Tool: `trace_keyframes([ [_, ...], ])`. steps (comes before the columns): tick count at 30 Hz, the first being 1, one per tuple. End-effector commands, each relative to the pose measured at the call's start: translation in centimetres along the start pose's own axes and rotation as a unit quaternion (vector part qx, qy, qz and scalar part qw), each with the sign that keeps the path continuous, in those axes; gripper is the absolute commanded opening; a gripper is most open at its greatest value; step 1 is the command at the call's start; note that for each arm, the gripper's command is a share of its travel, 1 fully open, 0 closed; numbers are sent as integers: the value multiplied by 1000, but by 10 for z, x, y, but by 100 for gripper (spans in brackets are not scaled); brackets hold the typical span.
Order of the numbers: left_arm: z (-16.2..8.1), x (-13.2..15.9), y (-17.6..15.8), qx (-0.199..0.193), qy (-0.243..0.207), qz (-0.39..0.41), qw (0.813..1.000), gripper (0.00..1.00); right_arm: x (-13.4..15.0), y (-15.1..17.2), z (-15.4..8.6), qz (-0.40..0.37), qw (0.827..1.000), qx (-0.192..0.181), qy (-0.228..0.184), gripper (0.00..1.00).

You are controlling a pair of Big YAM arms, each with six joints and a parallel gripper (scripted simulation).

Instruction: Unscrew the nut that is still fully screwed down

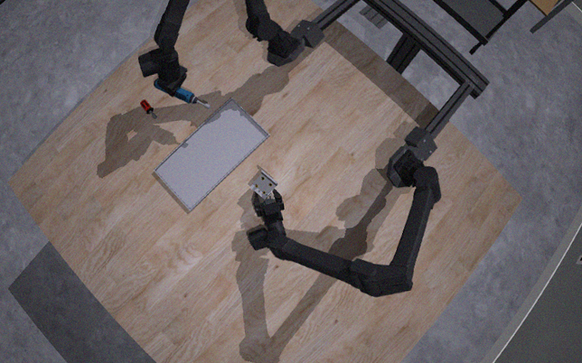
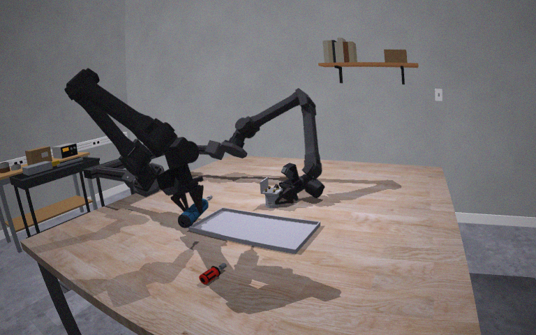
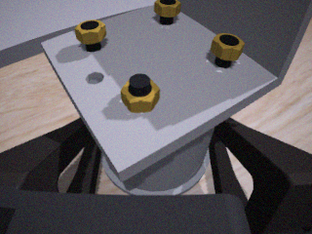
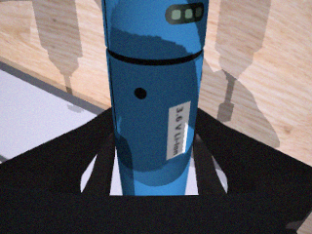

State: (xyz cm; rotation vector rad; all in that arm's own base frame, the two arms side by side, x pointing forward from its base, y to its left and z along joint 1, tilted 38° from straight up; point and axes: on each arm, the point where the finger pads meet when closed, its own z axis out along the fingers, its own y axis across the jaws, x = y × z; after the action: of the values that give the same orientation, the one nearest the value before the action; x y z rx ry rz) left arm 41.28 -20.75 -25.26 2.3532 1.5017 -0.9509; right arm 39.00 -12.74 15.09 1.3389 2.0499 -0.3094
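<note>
Overhead, we see the left tool [image 1: 266,196] [image 2: 281,197] [image 3: 155,118] at the joint module [image 2: 272,200] [image 3: 171,168], whose bracket [image 1: 264,185] [image 2: 264,185] [image 3: 146,54] is in place near a shallow tray [image 1: 212,157] [image 2: 257,229] [image 3: 49,19] [image 4: 39,112]. Beyond the tray, the right tool [image 1: 175,87] [image 2: 192,210] [image 4: 154,117] has the electric nut driver [image 1: 184,94] [image 2: 191,216] [image 4: 146,117]. A short red driver [image 1: 146,105] [image 2: 210,275] lies nearby.

From outside, we find the joint module standing upright on the tabletop [image 1: 128,230] [image 2: 375,256] [image 3: 24,97] [image 4: 273,49]. The electric nut driver is tilted, clamped between the right tool's fingers, its slim metal end pointing away from us.

Through the left wrist camera, we see four brass-coloured nuts. The nearest nut [image 3: 140,99] sits down against the plate, its black stud poking above; the other three are raised, with stud showing beneath. The left tool's fingers stand apart on either side of the body; we cannot tell whether they grip it.

At the right wrist, the fingers flank the blue barrel, labelled "3.6 V Li-Ion".
</note>
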Motion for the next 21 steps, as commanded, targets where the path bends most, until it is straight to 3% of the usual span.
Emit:
trace_keyframes([
  [1, 8, -14, 3, 7, 4, 16, 1000, 59, 5, 24, -1, -35, 999, -32, -7, 42],
  [6, 8, -14, 3, 7, 4, 16, 1000, 59, -9, 31, -14, -24, 998, -47, -20, 42],
  [8, 8, -14, 3, 7, 4, 16, 1000, 59, 13, 27, 2, -49, 998, -37, -6, 42],
  [16, 8, -14, 3, 7, 4, 16, 1000, 59, 32, 50, 6, -93, 993, -70, -11, 42],
  [21, 8, -14, 3, 7, 4, 16, 1000, 59, 19, 68, -7, -91, 991, -96, -28, 42],
])
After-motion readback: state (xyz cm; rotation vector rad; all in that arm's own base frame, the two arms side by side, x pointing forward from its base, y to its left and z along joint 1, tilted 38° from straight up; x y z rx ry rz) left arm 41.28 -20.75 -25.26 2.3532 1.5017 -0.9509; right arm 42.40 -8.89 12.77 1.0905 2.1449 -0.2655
